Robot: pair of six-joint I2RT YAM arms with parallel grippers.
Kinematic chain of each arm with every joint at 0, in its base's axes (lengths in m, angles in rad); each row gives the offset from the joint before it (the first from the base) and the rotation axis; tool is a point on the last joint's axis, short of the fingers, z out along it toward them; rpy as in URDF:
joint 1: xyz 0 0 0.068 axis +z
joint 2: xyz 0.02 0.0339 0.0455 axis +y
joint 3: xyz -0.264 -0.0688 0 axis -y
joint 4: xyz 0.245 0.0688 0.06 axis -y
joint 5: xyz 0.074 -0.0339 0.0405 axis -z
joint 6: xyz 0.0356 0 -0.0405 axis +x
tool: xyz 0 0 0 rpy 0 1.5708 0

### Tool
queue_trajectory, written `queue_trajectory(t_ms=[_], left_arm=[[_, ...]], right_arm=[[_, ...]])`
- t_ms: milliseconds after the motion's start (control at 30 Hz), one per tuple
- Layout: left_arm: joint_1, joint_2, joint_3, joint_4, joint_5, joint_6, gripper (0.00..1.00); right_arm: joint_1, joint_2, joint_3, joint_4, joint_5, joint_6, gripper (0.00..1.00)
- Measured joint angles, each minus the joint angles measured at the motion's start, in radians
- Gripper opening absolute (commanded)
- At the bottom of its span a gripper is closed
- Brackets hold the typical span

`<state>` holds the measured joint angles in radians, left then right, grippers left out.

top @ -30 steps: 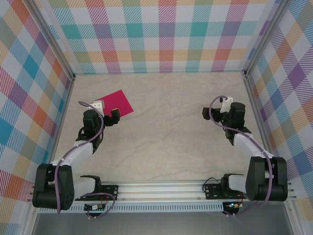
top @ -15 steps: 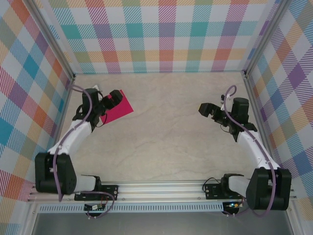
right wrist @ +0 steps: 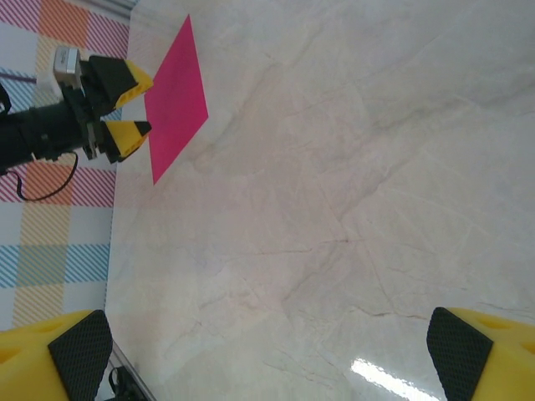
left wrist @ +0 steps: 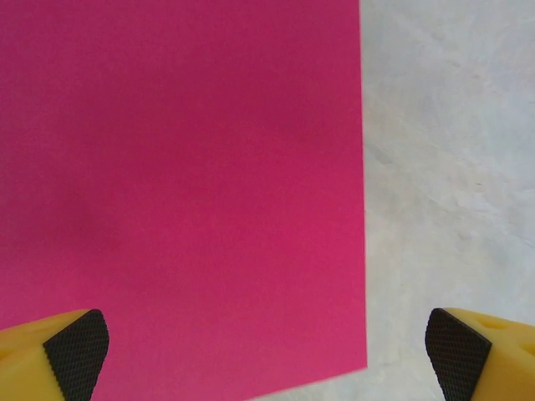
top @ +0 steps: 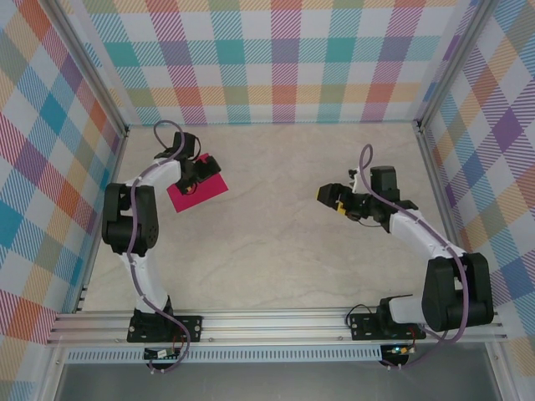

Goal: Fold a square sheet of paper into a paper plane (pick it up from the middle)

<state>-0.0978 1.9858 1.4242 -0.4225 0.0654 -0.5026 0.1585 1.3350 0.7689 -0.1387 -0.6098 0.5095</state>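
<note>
Two claws gape empty: left claw (left wrist: 267,347) over the pink sheet (left wrist: 184,192), right claw (right wrist: 267,344) apart.

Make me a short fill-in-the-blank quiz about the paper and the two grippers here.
1. The square sheet of paper lying flat on the table is ____ in colour.
2. The left gripper, right above the sheet, has its jaws ____.
3. The right gripper holds ____.
4. The sheet lies on the robot's ____ side of the table.
Missing words: pink, open, nothing, left.
</note>
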Motion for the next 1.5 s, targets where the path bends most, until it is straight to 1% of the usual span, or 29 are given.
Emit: queue_trajectory(t_ms=[167, 400, 567, 667, 967, 1000, 1100, 1233, 1367, 1500], left_arm=[[0.000, 0.039, -0.017, -0.016, 0.040, 0.006, 1.00], [-0.005, -0.025, -0.132, 0.087, 0.119, 0.014, 0.99], [-0.045, -0.080, -0.223, 0.146, 0.180, 0.017, 0.98], [-0.106, -0.121, -0.284, 0.179, 0.206, 0.013, 0.98], [-0.398, -0.198, -0.397, 0.247, 0.214, -0.018, 0.99], [-0.423, -0.211, -0.410, 0.246, 0.212, -0.025, 0.99], [-0.461, -0.257, -0.451, 0.230, 0.211, -0.047, 0.99], [-0.462, -0.367, -0.484, 0.181, 0.166, -0.064, 1.00], [-0.446, -0.545, -0.507, 0.151, 0.087, -0.075, 1.00], [-0.385, -0.752, -0.599, 0.153, 0.019, -0.091, 1.00]], right_arm=[[0.027, 0.034, -0.008, 0.006, 0.027, 0.003, 1.00], [0.043, 0.055, -0.059, 0.016, 0.069, 0.030, 1.00], [0.056, 0.054, -0.077, 0.008, 0.092, 0.037, 1.00], [0.060, 0.049, -0.082, -0.006, 0.106, 0.046, 1.00], [0.100, -0.008, -0.107, -0.025, 0.140, 0.091, 1.00], [0.108, -0.008, -0.107, -0.026, 0.144, 0.098, 1.00], [0.139, -0.008, -0.107, -0.026, 0.157, 0.116, 1.00], [0.202, 0.000, -0.101, -0.029, 0.187, 0.150, 0.98], [0.304, 0.053, -0.042, -0.027, 0.235, 0.198, 0.96], [0.401, 0.164, 0.077, -0.021, 0.274, 0.246, 0.93]])
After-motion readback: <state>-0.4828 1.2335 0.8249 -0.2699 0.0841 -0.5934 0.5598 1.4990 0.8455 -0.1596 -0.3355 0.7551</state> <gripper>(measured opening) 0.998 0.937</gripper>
